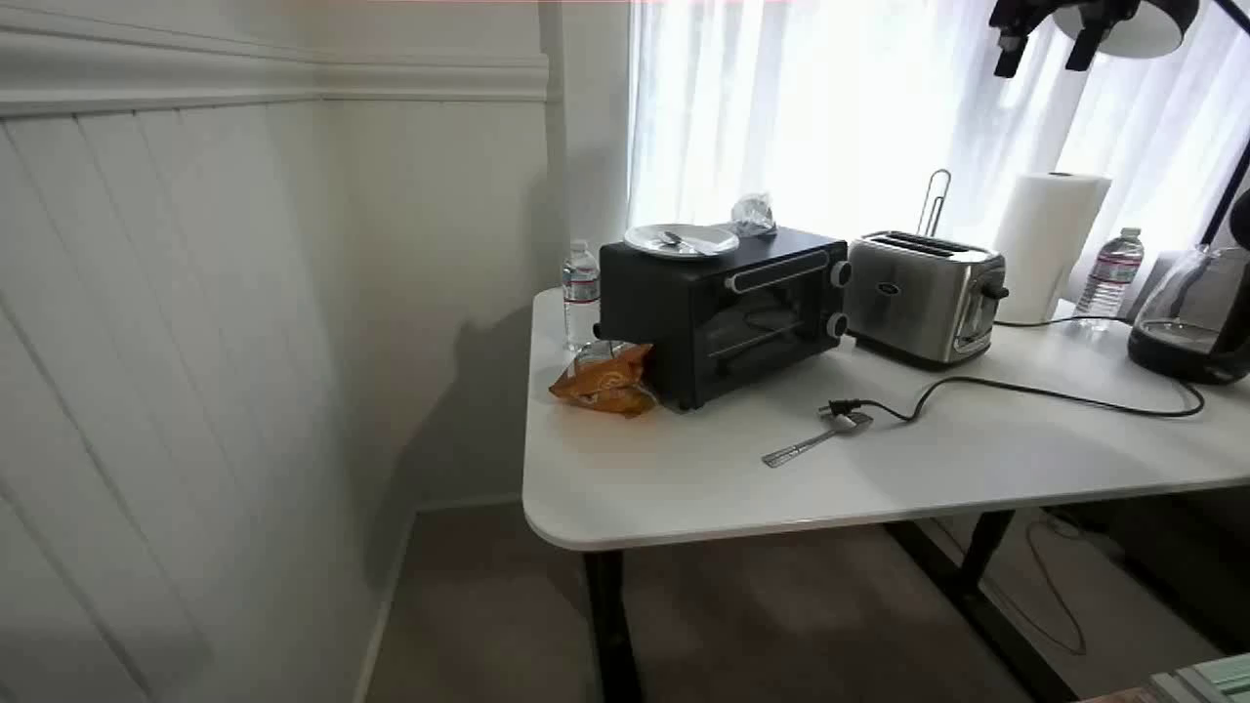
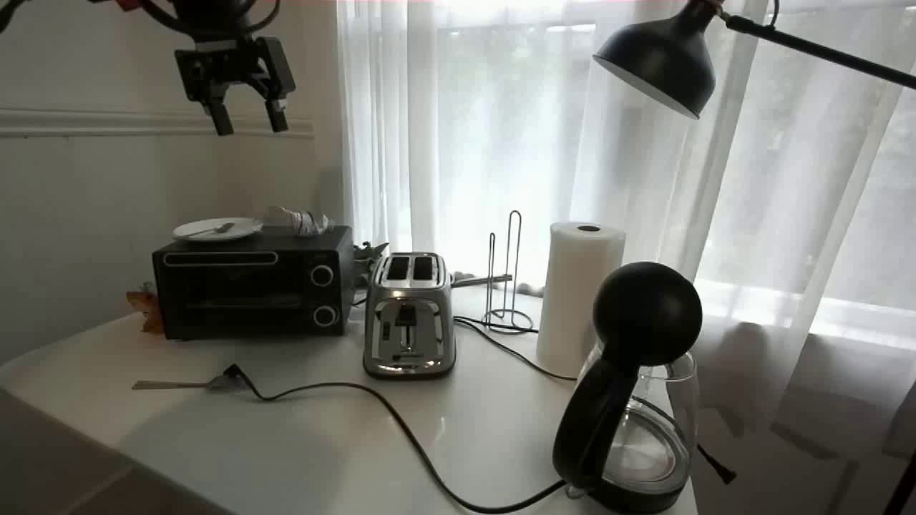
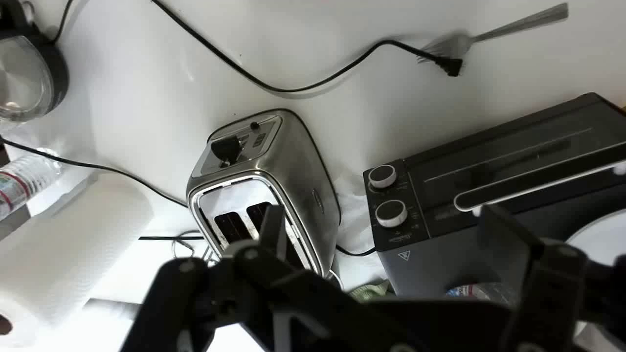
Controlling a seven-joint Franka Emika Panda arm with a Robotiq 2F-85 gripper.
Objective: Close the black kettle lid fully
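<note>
Wrist view: black kettle [image 3: 29, 73] placed beyond the toaster [image 3: 279, 176]

The gripper [image 2: 250, 123] is seen high over the table [image 2: 315, 436], jaws parted wide, nothing held. In both exterior views, the black kettle is shown lower and toward picture right, standing upright on the table, so a sideways traverse is judged to be needed first. In an exterior view, the lid [image 2: 647, 315] appears tipped up; in the wrist view, the black kettle is cut off and the lid cannot be made out.
</note>
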